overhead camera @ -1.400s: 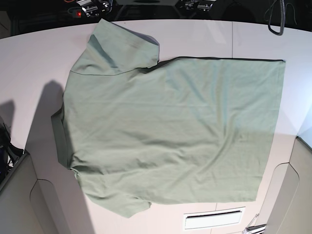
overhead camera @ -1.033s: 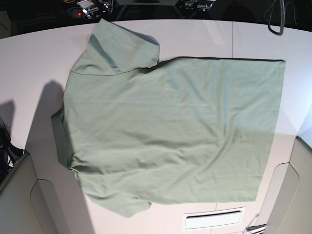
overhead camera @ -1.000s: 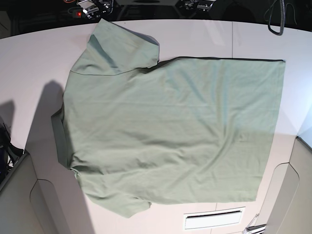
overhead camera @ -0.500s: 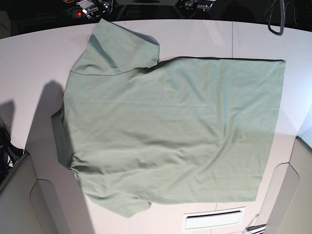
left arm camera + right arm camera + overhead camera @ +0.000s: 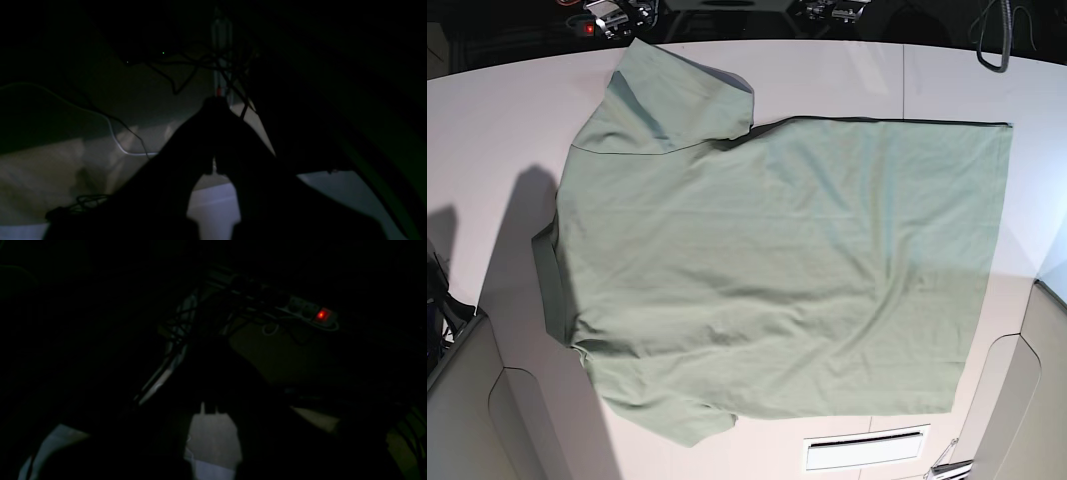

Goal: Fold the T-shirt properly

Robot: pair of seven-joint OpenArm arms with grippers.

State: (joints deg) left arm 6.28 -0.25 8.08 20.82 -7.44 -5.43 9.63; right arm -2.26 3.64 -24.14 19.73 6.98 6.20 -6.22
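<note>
1. Across the middle of the white table [image 5: 487, 110], base view, the T-shirt [image 5: 777, 270] lies spread flat, collar band toward the left edge, hem toward the right edge, one sleeve reaching the far edge.
2. Left wrist view: very dark; the left end effector [image 5: 214, 166] shows as a silhouette, clenched and holding nothing, with cables [image 5: 113, 130] beyond.
3. Right wrist view: darker; the right end effector [image 5: 210, 410] is clenched, empty; a power strip [image 5: 310, 315] glows red.

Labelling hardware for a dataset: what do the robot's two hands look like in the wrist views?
Both appear only as dark silhouettes. The left hand shows two broad tapering fingers meeting in a narrow seam; the right hand looks similar, barely lit. Colour and markings cannot be made out.
</note>
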